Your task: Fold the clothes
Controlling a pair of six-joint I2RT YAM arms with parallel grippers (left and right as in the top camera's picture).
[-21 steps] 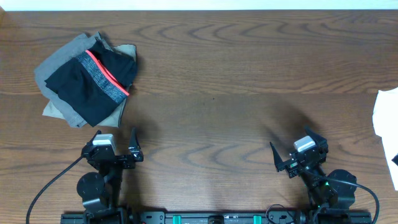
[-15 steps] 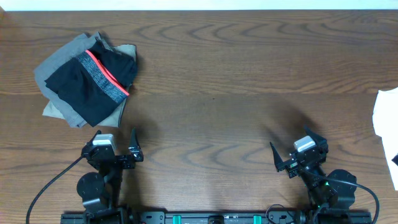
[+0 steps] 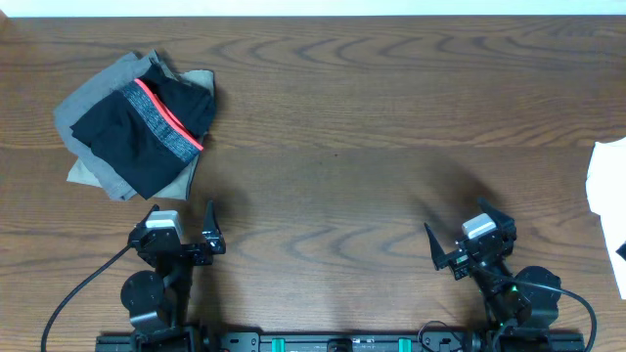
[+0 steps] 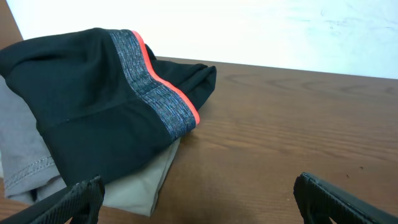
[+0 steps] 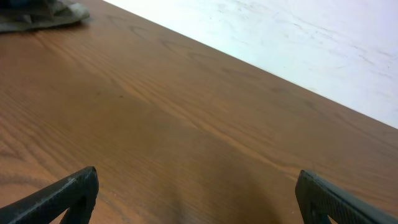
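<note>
Brown wood-grain table (image 3: 333,147), pale wall (image 4: 280,25) along its far edge. Both my arms sat at the near edge, well apart from each other.

Left claw (image 3: 183,220): fingers spread wide, gripping nothing, tips above bare wood. It pointed toward the clothes (image 3: 137,122), which lay heaped at the far left of the table, near the claw but not touching it.

Pile, as noted from my left wrist:
- The black piece (image 4: 81,106) lay on top, crumpled. A mottled grey band (image 4: 152,93) edged in bright red-orange ran across it.
- Under it on the left was a grey garment (image 4: 18,155) with a stitched hem showing.
- Under it on the near side, a tan piece (image 4: 140,186) lay flat on the wood.
- The layers were rumpled and overlapped at odd angles.

Right claw (image 3: 458,230): likewise spread wide and holding nothing. From my right wrist I saw bare wood ahead between the two finger tips and the wall beyond. A scrap of cloth (image 5: 37,15) showed in the far upper left corner, too small to make out.

White piece (image 3: 606,191): lay at the far right edge of the table, partly cut off by the frame. It was to the right of my right claw and apart from it. What kind of garment it was, I could not tell.
</note>
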